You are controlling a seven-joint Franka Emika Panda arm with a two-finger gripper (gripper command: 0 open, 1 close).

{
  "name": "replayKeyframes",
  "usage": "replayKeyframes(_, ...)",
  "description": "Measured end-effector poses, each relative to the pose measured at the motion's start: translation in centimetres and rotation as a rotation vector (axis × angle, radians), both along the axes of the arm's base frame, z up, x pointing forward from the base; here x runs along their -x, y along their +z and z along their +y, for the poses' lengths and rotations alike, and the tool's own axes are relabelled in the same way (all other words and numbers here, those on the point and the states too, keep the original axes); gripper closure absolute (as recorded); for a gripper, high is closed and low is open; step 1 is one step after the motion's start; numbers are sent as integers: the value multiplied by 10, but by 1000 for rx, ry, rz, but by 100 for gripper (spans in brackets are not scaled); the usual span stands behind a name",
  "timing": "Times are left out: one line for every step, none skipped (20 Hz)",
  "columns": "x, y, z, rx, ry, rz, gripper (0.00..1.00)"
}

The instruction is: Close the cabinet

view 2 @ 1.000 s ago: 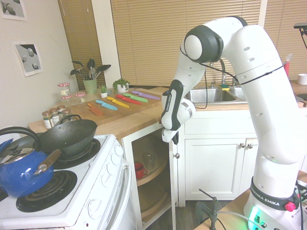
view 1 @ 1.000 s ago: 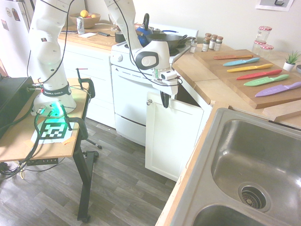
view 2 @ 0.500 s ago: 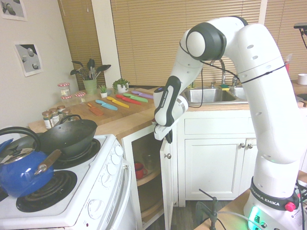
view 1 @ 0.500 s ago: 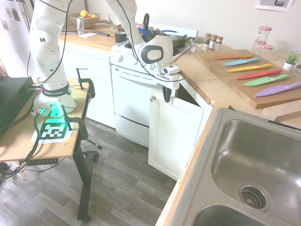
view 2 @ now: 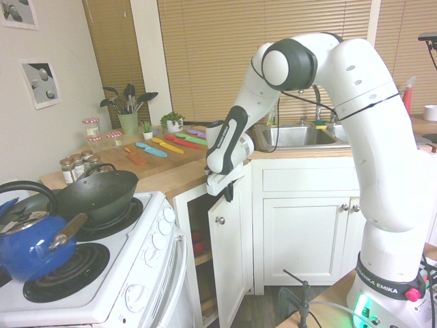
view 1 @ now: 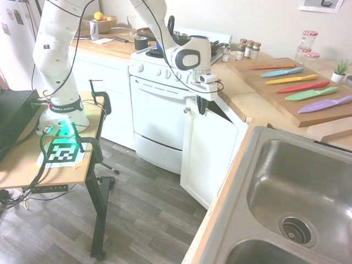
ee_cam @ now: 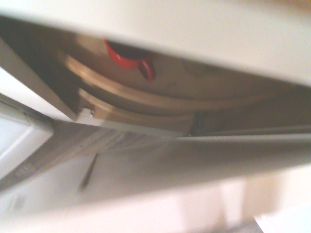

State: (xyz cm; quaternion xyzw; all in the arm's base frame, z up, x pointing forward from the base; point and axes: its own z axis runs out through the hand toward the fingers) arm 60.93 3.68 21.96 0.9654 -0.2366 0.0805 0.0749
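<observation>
The cabinet's tall white door (view 1: 212, 151) stands ajar beside the stove, at a narrow angle to its frame, and its small round knob (view 1: 187, 110) faces the room. My gripper (view 1: 202, 104) is shut, with its dark fingertips against the outer face of the door at its top edge, just under the countertop. The second exterior view shows the same door (view 2: 229, 260), the knob (view 2: 220, 220) and the gripper (view 2: 227, 192) at its upper corner. Through the gap, the wrist view shows a wooden round shelf (ee_cam: 146, 99) with a red cup (ee_cam: 127, 52) on it.
The white stove (view 1: 157, 113) stands right beside the door and carries a blue kettle (view 2: 27, 242) and a dark wok (view 2: 99, 195). On the wooden counter lie coloured knives (view 1: 302, 82) and spice jars (view 1: 247, 49). A steel sink (view 1: 297, 192) is near the first camera. Closed white cabinets (view 2: 307, 236) stand next to the door.
The door has swung from wide open to a narrow gap. My gripper has travelled with its top edge toward the cabinet frame and stayed shut.
</observation>
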Motion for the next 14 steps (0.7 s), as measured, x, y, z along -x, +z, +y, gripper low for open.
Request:
replayKeyframes(-2, 2, 5, -1, -1, 3, 100)
replayKeyframes(-5, 5, 9, -2, -2, 3, 100)
replayKeyframes(-7, 7, 13, -1, -4, 6, 100)
replayKeyframes(-9, 8, 17, -1, -4, 8, 100)
replayKeyframes(-12, 8, 20, -1, -4, 9, 100)
replayKeyframes(-13, 9, 22, -1, -4, 9, 100)
replayKeyframes(-14, 9, 23, -2, -4, 8, 100)
replayKeyframes(-14, 9, 23, -2, -6, 8, 100)
replayKeyframes(-14, 9, 20, -3, -9, 6, 100)
replayKeyframes(-12, 9, 15, -6, -17, 2, 100)
replayKeyframes(-8, 8, 6, -10, -26, -4, 100)
replayKeyframes(0, 6, -7, -16, -37, -14, 100)
replayKeyframes(10, 5, -27, -22, -50, -27, 100)
replayKeyframes(22, 4, -53, -30, -67, -40, 0)
